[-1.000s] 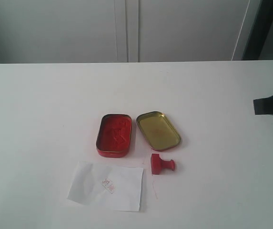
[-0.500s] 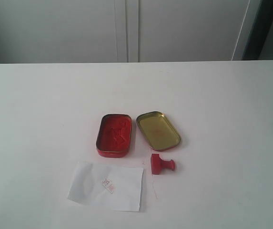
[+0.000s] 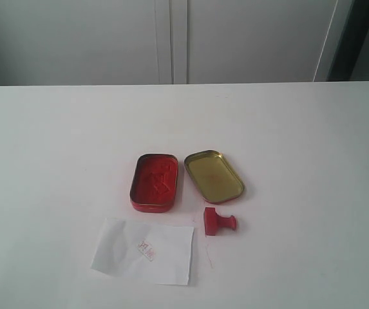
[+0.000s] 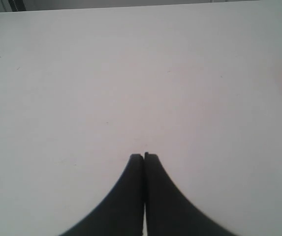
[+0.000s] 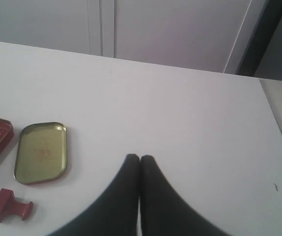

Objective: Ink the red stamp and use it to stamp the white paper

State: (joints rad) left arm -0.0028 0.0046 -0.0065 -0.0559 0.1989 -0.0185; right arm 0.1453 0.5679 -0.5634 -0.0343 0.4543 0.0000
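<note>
Red stamp [image 3: 219,223] nr white paper [image 3: 132,257]

I see an open red ink-pad tin [image 3: 154,182] mid-worktop [image 3: 49,148], closer to the camera-side edge than the far edge; its gold-lined lid [image 3: 214,176] lies just beside it, interior up.

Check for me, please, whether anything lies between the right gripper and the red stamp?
Nothing visible does. In the right wrist view only bare table separates the shut right gripper from the red stamp, which lies on its side; the gold-lined lid sits beside that path, not across it.
</note>
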